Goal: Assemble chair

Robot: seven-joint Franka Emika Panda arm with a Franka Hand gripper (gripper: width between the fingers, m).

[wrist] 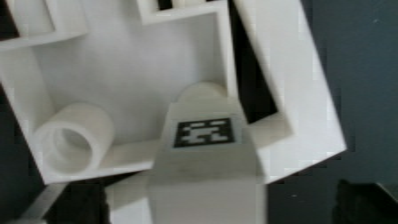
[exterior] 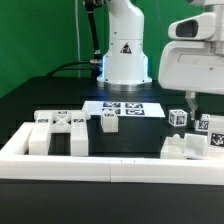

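My gripper hangs at 3 o'clock in the exterior view, just above a tagged block. The wrist view shows me the jaws standing wide open, and I see nothing held in them.

A group of chair parts sits at 8 o'clock behind the rail. One small block stands at centre, just in front of the marker board. More pieces crowd 4 o'clock around a low part.

The wrist view shows a tagged part lying across a slab that has a round socket. I cannot say whether it is seated or only resting there.

My worry is the crowding at 4 o'clock: coming straight down could clip a neighbour and tip it or shove it against the rail. If the tagged part is only resting, an off-centre pinch could twist it or drag the slab along.
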